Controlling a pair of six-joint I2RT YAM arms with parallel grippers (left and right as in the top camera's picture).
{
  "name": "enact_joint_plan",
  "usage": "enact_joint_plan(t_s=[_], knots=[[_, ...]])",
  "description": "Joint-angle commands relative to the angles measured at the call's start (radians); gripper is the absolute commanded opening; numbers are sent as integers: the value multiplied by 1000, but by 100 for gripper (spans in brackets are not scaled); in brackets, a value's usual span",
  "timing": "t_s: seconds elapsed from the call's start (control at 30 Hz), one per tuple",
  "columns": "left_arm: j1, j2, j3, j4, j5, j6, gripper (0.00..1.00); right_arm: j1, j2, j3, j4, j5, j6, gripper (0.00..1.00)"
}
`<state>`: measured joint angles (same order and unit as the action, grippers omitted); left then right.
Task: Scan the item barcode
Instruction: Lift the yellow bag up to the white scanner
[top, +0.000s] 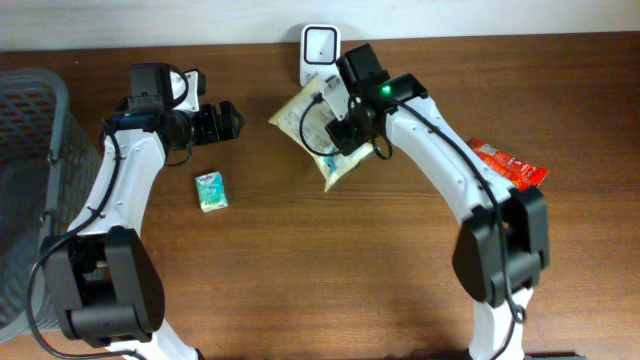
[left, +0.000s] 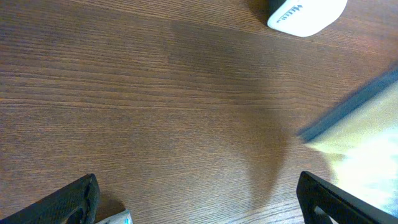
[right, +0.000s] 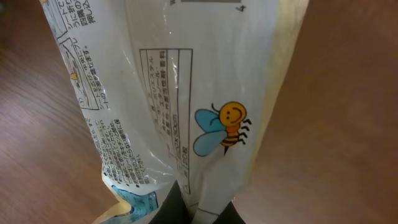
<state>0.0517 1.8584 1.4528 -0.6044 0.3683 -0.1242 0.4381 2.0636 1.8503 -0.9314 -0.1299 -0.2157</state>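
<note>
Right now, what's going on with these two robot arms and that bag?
The right gripper is shut on a pale yellow packet with a bee printed on it. It holds the packet just in front of the white scanner at the back of the table. The left gripper is open and holds nothing, not far from a small teal packet. A red packet lies at the right, and a grey basket stands at the left edge.

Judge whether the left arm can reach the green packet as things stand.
Probably yes. The left gripper is open and empty, the green packet lies on bare table close by, and nothing stands between them.
</note>
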Motion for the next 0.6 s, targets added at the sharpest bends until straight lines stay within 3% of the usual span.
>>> enact_joint_plan(t_s=[0.0, 0.57], knots=[[2, 8, 5, 2, 1, 9, 99, 41, -140, 1, 17, 67, -41, 4], [2, 8, 5, 2, 1, 9, 99, 47, -361, 1, 2, 127, -42, 4]])
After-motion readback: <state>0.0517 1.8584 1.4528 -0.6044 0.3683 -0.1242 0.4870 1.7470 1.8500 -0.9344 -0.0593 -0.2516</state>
